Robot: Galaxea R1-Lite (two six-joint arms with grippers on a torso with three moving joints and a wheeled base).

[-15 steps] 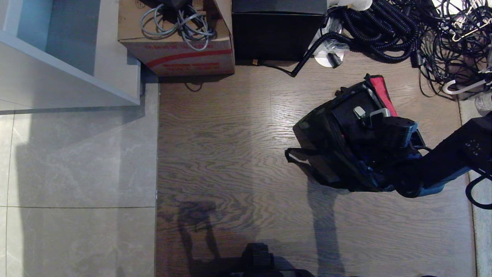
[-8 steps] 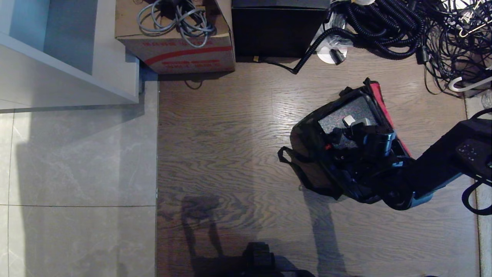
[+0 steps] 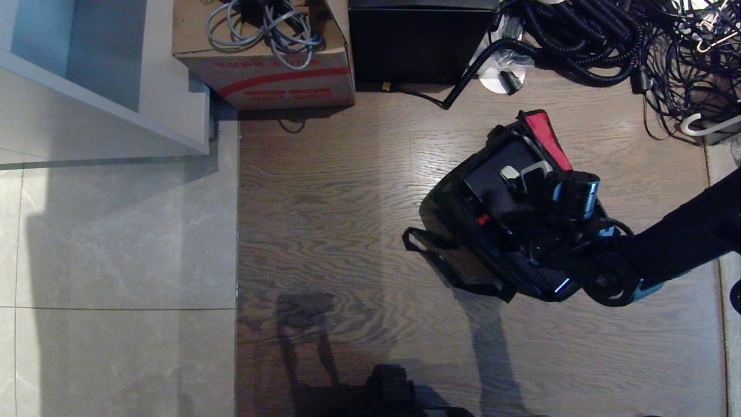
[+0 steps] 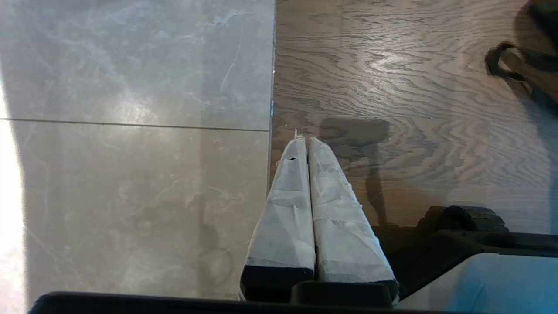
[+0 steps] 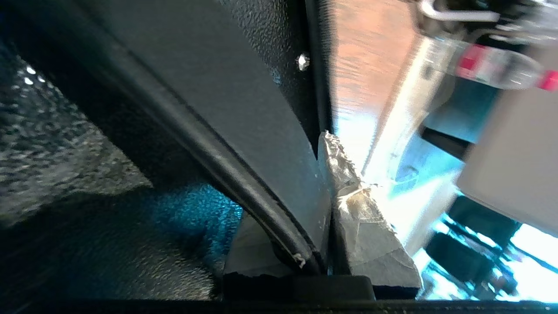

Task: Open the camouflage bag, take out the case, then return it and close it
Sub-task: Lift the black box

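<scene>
The camouflage bag lies open on the wood floor at the right, with its red lining flap turned up and its black strap trailing left. The dark speckled case sits in the bag's mouth, a silver handle end showing. My right gripper reaches in from the right and is shut on the case's black handle. The taped fingers pinch it, beside the case's glittery surface. My left gripper hangs shut and empty over the seam between tile and wood.
A red-striped cardboard box holding grey cables and a plain black cube box stand at the back. Coiled black cables and hangers fill the back right. A white cabinet stands at the back left, grey tiles left of the wood.
My right gripper has gone from open to shut on the case's handle. The arm has swung left, and the bag and case have shifted left with it.
</scene>
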